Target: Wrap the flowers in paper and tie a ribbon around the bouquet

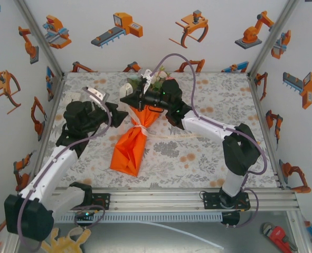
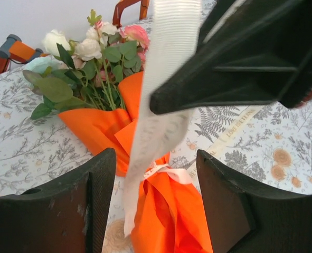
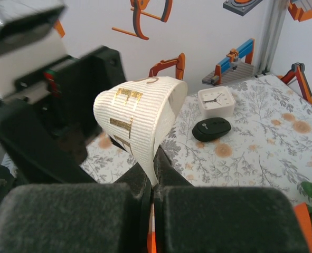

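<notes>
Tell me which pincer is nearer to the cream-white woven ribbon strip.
Right. The right pincer is shut on the cream-white ribbon, pinching its loop. The left pincer is open, with the strip hanging free just ahead of its fingertips.

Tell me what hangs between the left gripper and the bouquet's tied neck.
The ribbon does. A loose strip of it, pinched above by the right gripper, drops just ahead of the left gripper's open fingers, in front of the bouquet's tied neck. Nothing else visible blocks the way.
</notes>
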`<state>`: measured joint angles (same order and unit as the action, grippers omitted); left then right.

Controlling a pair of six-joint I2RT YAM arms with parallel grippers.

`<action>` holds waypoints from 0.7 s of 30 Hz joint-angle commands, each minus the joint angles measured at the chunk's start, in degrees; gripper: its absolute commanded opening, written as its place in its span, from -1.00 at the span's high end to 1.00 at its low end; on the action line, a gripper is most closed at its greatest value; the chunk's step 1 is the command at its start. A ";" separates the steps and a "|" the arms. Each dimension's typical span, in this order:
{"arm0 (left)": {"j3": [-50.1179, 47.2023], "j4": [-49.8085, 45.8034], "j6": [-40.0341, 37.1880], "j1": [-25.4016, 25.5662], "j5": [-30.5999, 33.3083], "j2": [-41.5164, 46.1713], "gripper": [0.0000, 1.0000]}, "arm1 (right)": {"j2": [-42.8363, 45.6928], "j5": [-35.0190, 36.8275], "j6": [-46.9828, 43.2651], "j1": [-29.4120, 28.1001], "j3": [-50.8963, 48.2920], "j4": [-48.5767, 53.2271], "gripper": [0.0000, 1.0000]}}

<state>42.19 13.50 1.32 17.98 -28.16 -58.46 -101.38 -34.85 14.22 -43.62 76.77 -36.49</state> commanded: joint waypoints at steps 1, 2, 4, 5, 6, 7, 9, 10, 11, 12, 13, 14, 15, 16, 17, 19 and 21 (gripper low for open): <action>1.62 11.58 2.41 0.45 -3.22 -2.03 -0.21 | 1.05 0.77 2.83 -0.42 1.19 -2.11 1.00; 2.26 12.17 2.75 0.56 -3.98 -2.91 -0.21 | 1.05 0.80 2.78 -0.50 1.27 -1.88 1.00; 3.47 12.89 3.12 1.02 -4.34 -4.57 -0.21 | 1.11 0.75 2.80 -0.64 1.54 -1.20 1.00; 3.87 13.21 3.11 1.18 -4.30 -5.25 -0.19 | 1.13 0.82 2.82 -0.68 1.62 -1.05 1.00; 4.27 13.09 3.01 1.34 -4.26 -5.81 -0.16 | 1.20 1.08 2.99 -0.76 1.78 -0.86 1.00; 4.51 12.97 3.03 1.38 -4.19 -6.41 -0.11 | 1.17 1.14 3.24 -0.77 1.95 -0.74 1.00; 4.77 12.96 3.12 1.44 -4.09 -7.04 0.02 | 1.06 1.23 3.47 -0.86 2.28 0.00 1.00; 4.96 12.84 3.23 1.38 -4.09 -7.25 0.10 | 1.08 1.11 3.55 -0.86 2.49 0.76 1.00; 5.05 12.77 3.32 1.44 -4.09 -7.33 0.17 | 1.11 0.93 3.56 -0.90 2.63 1.42 1.00; 5.17 12.65 3.35 1.52 -4.05 -7.50 0.27 | 1.10 0.92 3.69 -0.94 2.68 1.92 1.00; 5.33 12.37 3.43 1.53 -4.09 -7.52 0.36 | 1.30 0.93 3.89 -0.92 2.47 2.17 1.00; 5.44 12.03 3.47 1.47 -4.09 -7.63 0.47 | 1.49 0.99 3.95 -0.94 2.27 2.21 0.99; 5.55 11.59 3.51 1.52 -4.03 -7.86 0.63 | 1.95 1.32 4.09 -0.95 1.84 2.34 0.81; 5.78 11.01 3.39 1.47 -3.94 -7.96 0.76 | 2.66 2.28 4.08 -0.89 1.08 2.67 0.65; 5.84 10.69 3.36 1.45 -3.91 -7.93 0.85 | 3.53 3.37 3.79 -0.90 0.36 3.62 0.55; 5.93 10.33 3.46 1.47 -4.18 -8.00 1.00 | 6.57 8.03 1.65 -0.94 -0.26 10.89 0.42; 6.11 9.84 3.36 1.60 -4.39 -8.16 1.00 | 9.88 15.61 0.69 -0.93 0.30 22.25 0.21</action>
<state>45.65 21.80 4.45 19.46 -31.62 -66.59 -97.34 -27.35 16.62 -43.88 76.99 -27.29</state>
